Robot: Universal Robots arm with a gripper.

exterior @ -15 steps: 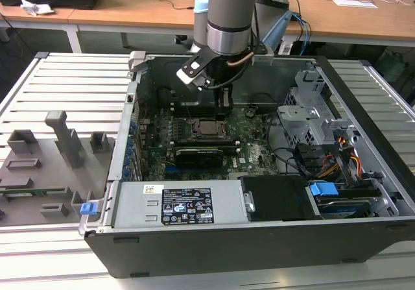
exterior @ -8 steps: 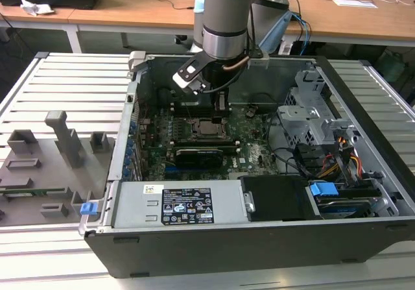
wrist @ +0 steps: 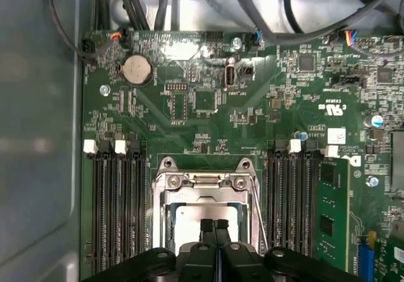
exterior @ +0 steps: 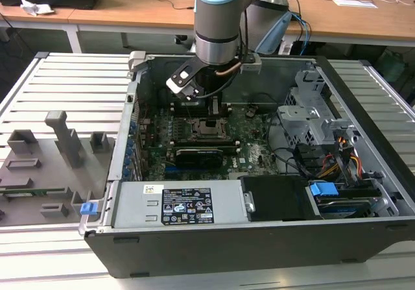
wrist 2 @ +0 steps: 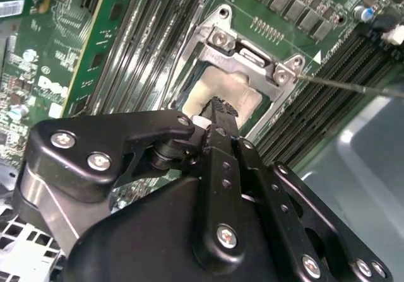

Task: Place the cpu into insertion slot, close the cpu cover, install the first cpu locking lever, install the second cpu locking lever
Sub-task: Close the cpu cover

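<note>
Currently my gripper (wrist: 214, 224) is closed: in both wrist views the two fingertips sit pressed together, and I see nothing clamped between them. It hangs low inside the open computer case (exterior: 194, 248), directly over the socket on the motherboard (wrist: 208, 105).

Step 1, cpu (wrist: 188, 225): judged done. Its dull silver top lies flat and square in the socket. My fingertips are right above it, at or very near its surface; I cannot tell whether they touch.

Step 2, cpu cover (wrist: 203, 193): looks lowered. The metal frame lies around the chip, not tilted up on its hinge, and the chip's top shows through the open centre. Whether it is fully seated I cannot confirm, since my own fingers hide the near edge.

Steps 3 and 4, locking levers: judged not finished. One thin wire lever (wrist 2: 353, 85) runs out from the corner of the frame, over the memory slots (wrist: 117, 206) on that side. In the first wrist view it slants along the socket's edge and does not look tucked under a catch. I cannot make out the second lever's position.

Estimate: about halfway, chip placed and cover down, latching outstanding.
</note>
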